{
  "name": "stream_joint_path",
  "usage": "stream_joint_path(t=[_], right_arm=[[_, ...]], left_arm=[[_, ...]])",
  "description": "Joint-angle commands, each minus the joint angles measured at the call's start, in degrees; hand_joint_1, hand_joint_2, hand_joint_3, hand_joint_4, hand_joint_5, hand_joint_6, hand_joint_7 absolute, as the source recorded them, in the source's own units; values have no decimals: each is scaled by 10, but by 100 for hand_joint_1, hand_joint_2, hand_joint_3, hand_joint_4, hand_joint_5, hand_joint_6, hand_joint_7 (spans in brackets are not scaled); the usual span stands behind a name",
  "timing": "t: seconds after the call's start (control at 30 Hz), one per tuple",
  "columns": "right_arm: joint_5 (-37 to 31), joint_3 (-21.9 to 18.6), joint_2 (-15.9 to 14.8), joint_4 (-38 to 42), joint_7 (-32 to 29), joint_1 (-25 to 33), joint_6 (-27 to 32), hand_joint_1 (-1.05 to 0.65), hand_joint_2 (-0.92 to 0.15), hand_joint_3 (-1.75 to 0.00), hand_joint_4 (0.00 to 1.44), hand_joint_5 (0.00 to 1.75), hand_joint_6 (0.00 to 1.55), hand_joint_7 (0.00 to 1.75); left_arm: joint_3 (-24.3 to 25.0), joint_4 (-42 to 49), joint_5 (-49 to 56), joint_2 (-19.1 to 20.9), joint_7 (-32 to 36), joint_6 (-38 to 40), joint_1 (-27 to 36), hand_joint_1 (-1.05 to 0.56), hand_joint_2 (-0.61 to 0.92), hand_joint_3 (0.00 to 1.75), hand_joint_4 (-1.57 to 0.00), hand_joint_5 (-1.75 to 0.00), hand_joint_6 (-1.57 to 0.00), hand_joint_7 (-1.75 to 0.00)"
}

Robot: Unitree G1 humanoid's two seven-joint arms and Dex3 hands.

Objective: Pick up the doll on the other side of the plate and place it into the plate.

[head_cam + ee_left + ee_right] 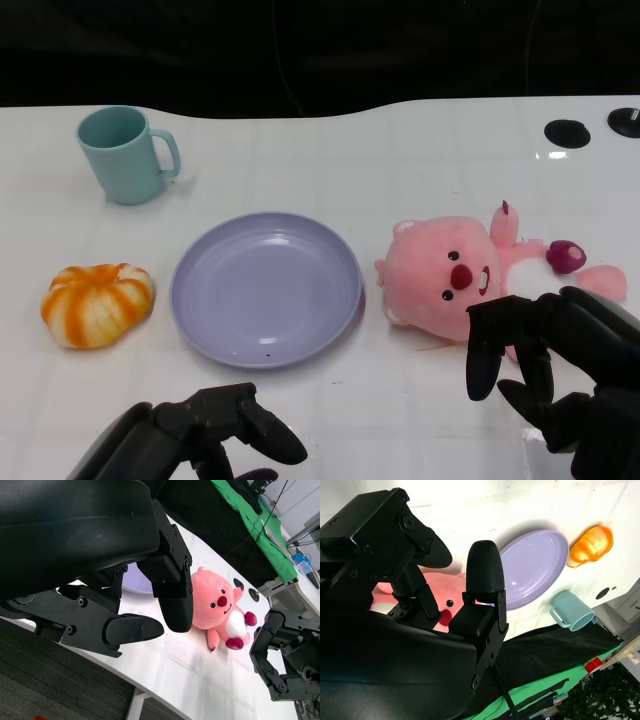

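At the near edge of the white tabletop (400, 130), seen from the head camera, the left hand (190, 435) sits at about 7 o'clock with its fingers (265, 430) apart and loosely bent, holding nothing. The right hand (560, 375) is at about 4 o'clock, raised over the lower edge of the doll (470, 270), its fingers (487, 350) spread and hanging down, nothing between them. Whether any fingertip touches the plush is hard to say from this angle; the right wrist camera shows the pink body just beyond the fingers (484, 575), seemingly with a gap.

A little farther out, in the middle of the view, lies the lavender plate (265, 288), with nothing in it. The doll, a pink plush animal with a white belly and dark pink paws, lies on its back at 3 o'clock from the plate, just beside the rim but not on it, its head toward the plate. At 9 o'clock from the plate, near it, rests an orange-and-white pumpkin toy (98, 304).

Farther back, at about 10 o'clock from the plate and well apart, a light teal mug (125, 153) stands upright with its handle pointing right. At the far right edge of the tabletop are two round dark holes (567, 131).
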Motion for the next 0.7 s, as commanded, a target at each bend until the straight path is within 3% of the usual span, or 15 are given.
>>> stream_joint_path(t=[0.03, 0.7], right_arm=[[-2, -4, -10, -6, 0, -6, -1, 2, -29, -135, 90, 175, 81, 136], [-15, 2, -4, 12, -7, -23, -4, 0, -32, -131, 89, 175, 80, 129]], left_arm=[[6, -9, -6, 8, -6, 9, 3, -21, 92, 40, -66, -157, -72, -87], [16, 14, -19, 16, -7, -1, -7, -23, 92, 41, -63, -156, -71, -88]])
